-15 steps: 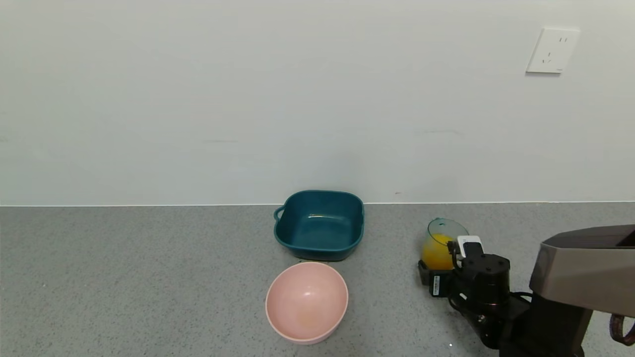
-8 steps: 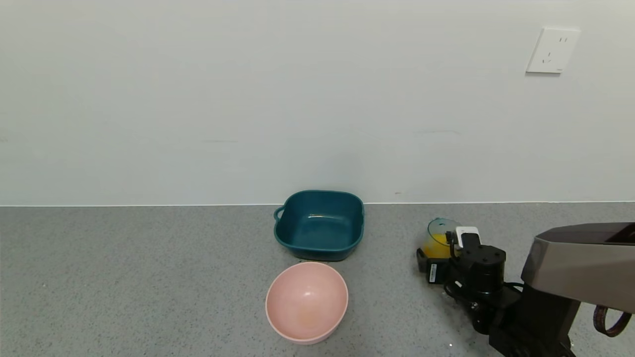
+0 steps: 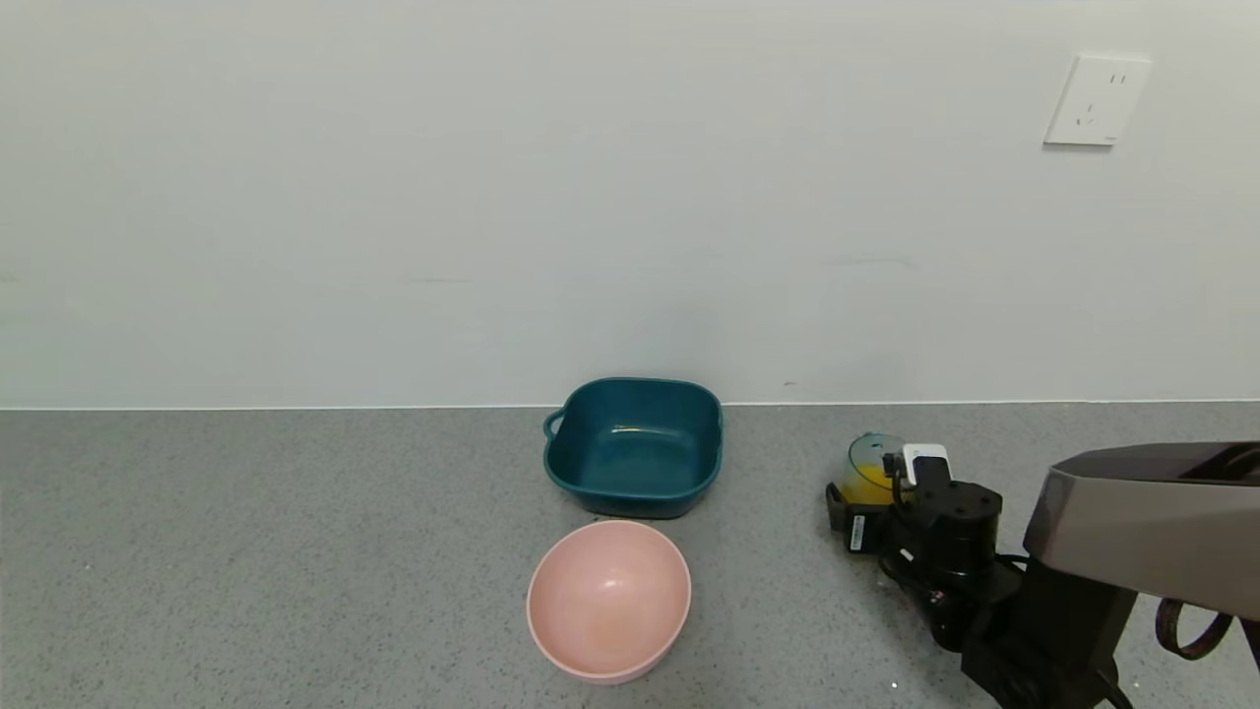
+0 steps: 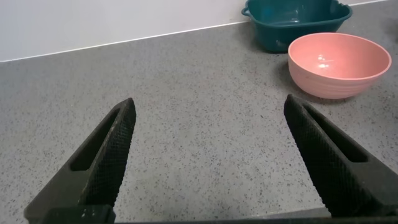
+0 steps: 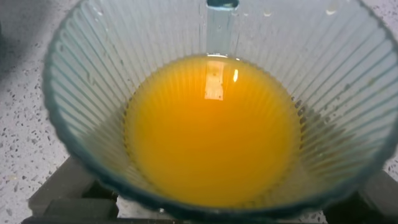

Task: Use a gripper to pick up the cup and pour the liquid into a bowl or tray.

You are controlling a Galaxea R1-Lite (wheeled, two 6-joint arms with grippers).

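while wrist shows liquid, head hides

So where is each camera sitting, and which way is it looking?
Head view: up on the robot's head, looking forward and down at the counter; shows the right arm, its right pincer around the cup.
Left wrist view: on the left arm, looking past the open left pincer toward the pink bowl and teal dish.
Right wrist view: looking down into the cup's orange liquid.
Head and left wrist views share both dishes.

Ribbed cup upright, holding orange liquid, right of teal dish
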